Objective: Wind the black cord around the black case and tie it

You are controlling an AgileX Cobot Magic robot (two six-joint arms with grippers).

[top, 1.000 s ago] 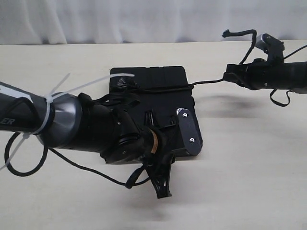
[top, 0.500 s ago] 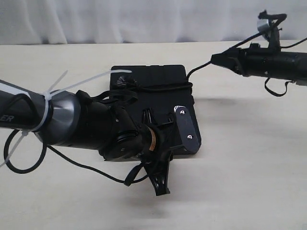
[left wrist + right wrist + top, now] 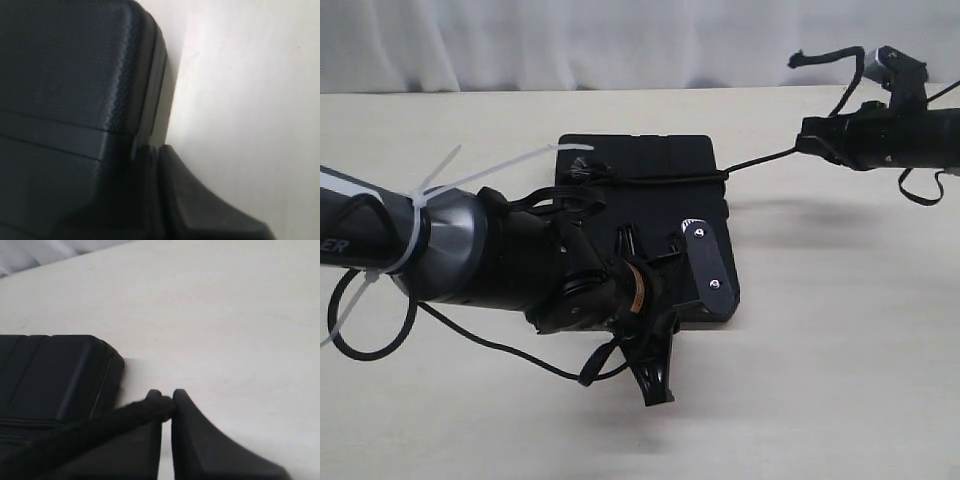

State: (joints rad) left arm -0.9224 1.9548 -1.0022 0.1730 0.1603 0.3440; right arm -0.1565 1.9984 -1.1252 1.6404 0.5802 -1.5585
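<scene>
Right hand [image 3: 804, 139] withdrawn, braided black cord [image 3: 760, 160] taut

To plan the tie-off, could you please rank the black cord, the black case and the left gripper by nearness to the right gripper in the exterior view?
1. black cord: pinched in the right gripper, far right.
2. black case: mid-table, to its left.
3. left gripper: below the case in view.

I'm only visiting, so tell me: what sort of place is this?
Probably a robotics test lab: plain beige tabletop, white curtain backdrop, and a large black robot arm over a flat matte black plastic case.
</scene>
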